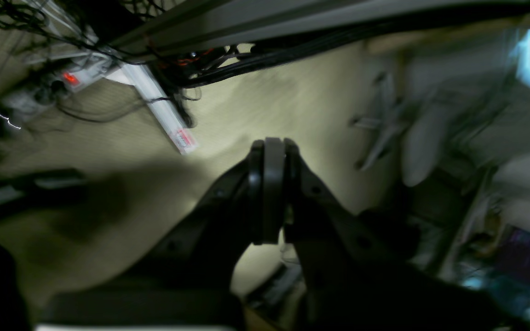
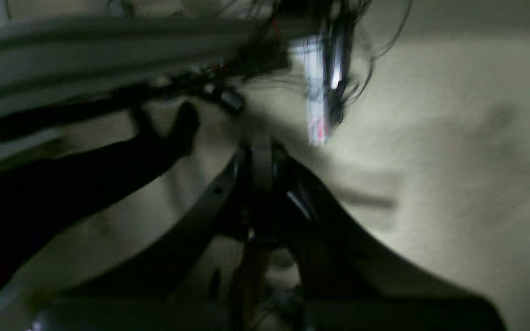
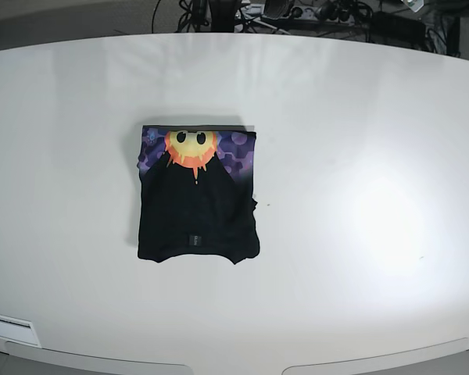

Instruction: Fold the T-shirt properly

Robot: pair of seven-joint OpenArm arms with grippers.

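I saw the T-shirt (image 3: pixel 198 205) lying folded in a compact rectangle on the white counter (image 3: pixel 359 156), so I judged the folding nearly done, with my left gripper (image 1: pixel 269 193) and right gripper (image 2: pixel 258 193) both closed, empty, pulled away.

Only the folded T-shirt (image 3: pixel 197 195) interrupts the white table (image 3: pixel 359 156).

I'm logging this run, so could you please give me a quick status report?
Left gripper shut, empty, off the table. Right gripper blurred, looks shut. Black cloth T-shirt lies folded on white table, sun print showing. Nothing in the way.
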